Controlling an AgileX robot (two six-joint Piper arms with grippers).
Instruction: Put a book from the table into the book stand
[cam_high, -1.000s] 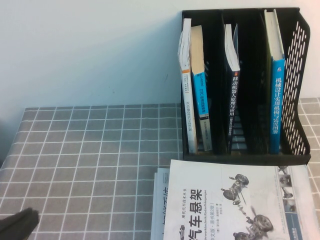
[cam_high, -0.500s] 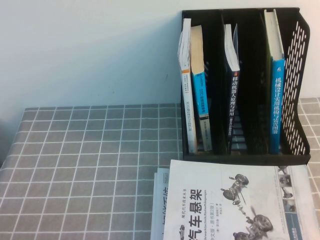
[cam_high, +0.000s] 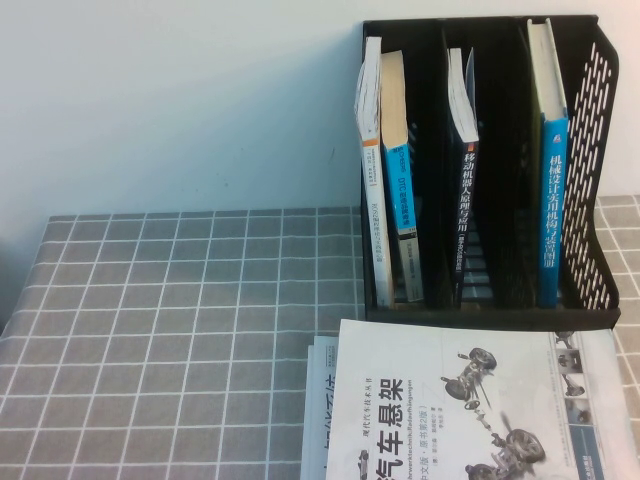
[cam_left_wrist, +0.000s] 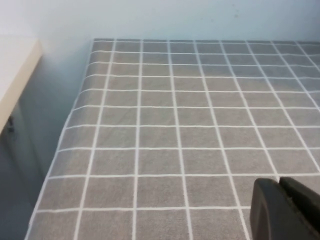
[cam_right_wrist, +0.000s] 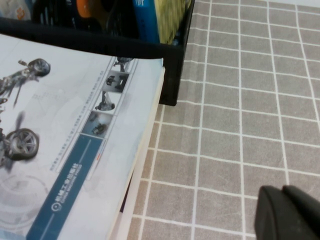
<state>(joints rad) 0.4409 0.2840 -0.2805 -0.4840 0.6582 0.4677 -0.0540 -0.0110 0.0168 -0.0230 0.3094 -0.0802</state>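
The black book stand stands at the back right of the grid-cloth table. A thick paperback book with a blue spine stands upright in its left slot beside a thin white book; its cover is hidden. My left gripper is shut and empty, low over bare cloth near the table's left edge. My right gripper is shut and empty over cloth to the right of the stand's corner. Neither gripper shows in the high view.
A dark book is in the middle slot and a tall blue-spined book in the right slot. A white book with car-chassis pictures lies on a stack in front of the stand, also in the right wrist view.
The dark tip of my left gripper, at the bottom left of the high view one second ago, has withdrawn out of that view. The books and the stand have not moved.
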